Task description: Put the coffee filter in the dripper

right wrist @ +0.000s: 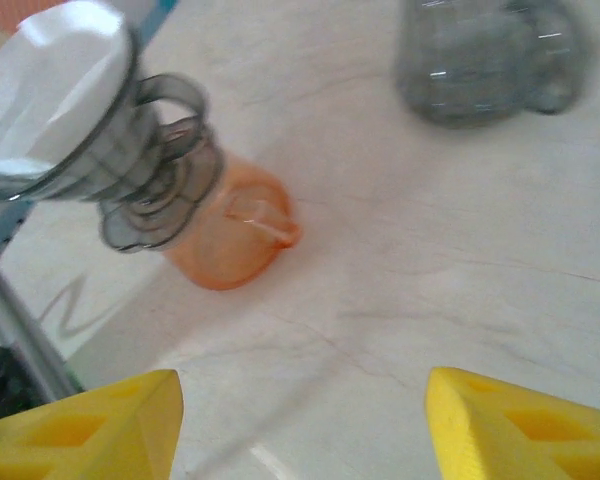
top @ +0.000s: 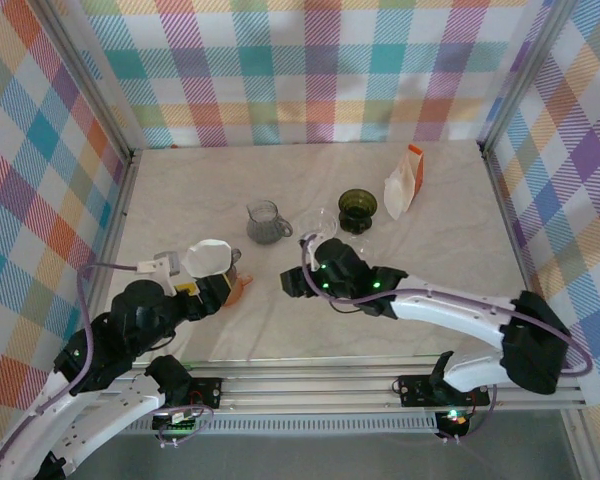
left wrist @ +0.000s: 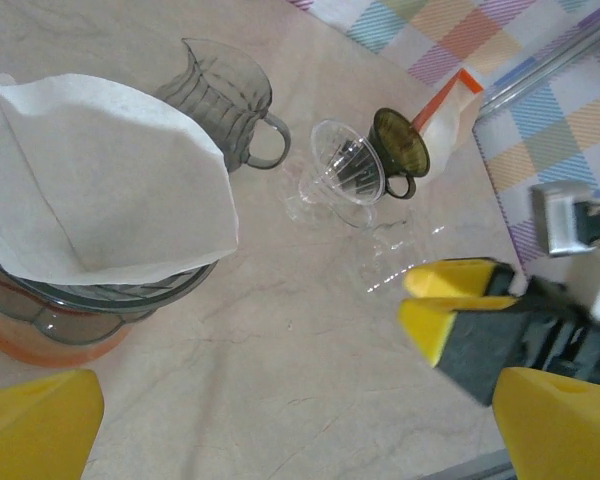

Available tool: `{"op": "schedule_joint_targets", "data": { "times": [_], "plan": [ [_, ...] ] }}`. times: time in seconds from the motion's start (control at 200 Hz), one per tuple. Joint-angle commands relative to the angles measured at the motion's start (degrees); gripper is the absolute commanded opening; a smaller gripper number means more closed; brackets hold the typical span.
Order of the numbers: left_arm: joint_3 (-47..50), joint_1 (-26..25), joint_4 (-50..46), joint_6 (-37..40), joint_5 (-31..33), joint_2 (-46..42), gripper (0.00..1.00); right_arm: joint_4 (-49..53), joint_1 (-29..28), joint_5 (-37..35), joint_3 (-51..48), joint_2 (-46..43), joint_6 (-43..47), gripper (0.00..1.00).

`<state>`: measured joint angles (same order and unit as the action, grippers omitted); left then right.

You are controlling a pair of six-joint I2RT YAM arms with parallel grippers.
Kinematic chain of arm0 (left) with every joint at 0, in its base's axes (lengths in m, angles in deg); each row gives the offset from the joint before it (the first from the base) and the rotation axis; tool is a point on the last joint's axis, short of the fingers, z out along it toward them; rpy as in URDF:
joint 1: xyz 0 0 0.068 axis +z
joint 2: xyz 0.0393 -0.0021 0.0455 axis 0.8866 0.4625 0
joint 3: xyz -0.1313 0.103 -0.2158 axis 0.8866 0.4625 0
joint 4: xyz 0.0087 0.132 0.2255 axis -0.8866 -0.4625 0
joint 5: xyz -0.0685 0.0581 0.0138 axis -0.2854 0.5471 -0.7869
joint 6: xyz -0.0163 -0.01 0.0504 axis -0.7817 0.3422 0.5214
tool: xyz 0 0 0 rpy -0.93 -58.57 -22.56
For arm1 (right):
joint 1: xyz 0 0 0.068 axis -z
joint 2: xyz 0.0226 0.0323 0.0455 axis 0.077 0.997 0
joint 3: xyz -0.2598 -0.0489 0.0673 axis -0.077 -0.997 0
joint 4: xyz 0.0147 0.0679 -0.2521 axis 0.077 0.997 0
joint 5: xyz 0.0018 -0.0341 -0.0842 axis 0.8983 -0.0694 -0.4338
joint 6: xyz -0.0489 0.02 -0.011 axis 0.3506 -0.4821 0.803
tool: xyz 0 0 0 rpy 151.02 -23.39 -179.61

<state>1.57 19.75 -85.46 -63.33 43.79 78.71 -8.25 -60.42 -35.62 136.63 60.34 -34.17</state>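
Your left jaws stand wide apart, released and grasping nothing. In the left wrist view their yellow fingers sit at the two lower corners with bare table between them. From above, you see them at the near left of the table, just beside the orange cup.

Your right jaws are also parted and hold nothing. In the right wrist view their two fingers frame an open stretch of marble-patterned surface. From above, they hang over the middle of the table, pointing left toward the orange cup and clearly apart from it.

The coffee filter sits in the grey dripper, opened out as a white cone whose paper rises above the rim. That dripper rests on top of the orange cup, with its handle showing in the right wrist view.

Farther back, the grey pitcher stands upright near the centre. To its right the clear dripper stands just beside the dark green cup; whether the two touch, you cannot tell. Beyond them, the white bag with the orange top stands at the back right, near the plaid wall.
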Motion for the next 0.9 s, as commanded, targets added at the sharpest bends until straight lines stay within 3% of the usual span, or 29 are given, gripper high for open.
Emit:
{"op": "schedule_joint_targets", "data": {
  "times": [0.0, 0.145, 0.43, 0.665, 0.895],
  "plan": [
    [-1.3, -0.5, 1.8, 1.0, -0.7, 0.9, 1.00, 16.0, 4.3, -6.1, 0.2, -3.6, -1.8, 0.68],
    [-0.9, -0.5, 2.6, 1.3, -1.3, 0.7, 1.00, 20.9, 10.1, -7.7, -1.7, -8.3, -1.9, 0.69],
    [0.0, -0.5, 2.1, 1.2, -1.3, 0.5, 1.00, 20.3, 19.2, -0.3, -7.2, -8.2, 0.5, 0.69],
    [0.5, -0.5, 2.6, 1.0, -1.4, 0.9, 1.00, 15.3, 22.0, 1.4, -9.5, -4.6, 3.4, 0.65],
    [0.9, -0.5, 2.9, 1.0, -1.5, 1.1, 1.00, 14.6, 22.7, -0.1, -7.9, 0.4, 5.5, 0.54]
  ]
}}
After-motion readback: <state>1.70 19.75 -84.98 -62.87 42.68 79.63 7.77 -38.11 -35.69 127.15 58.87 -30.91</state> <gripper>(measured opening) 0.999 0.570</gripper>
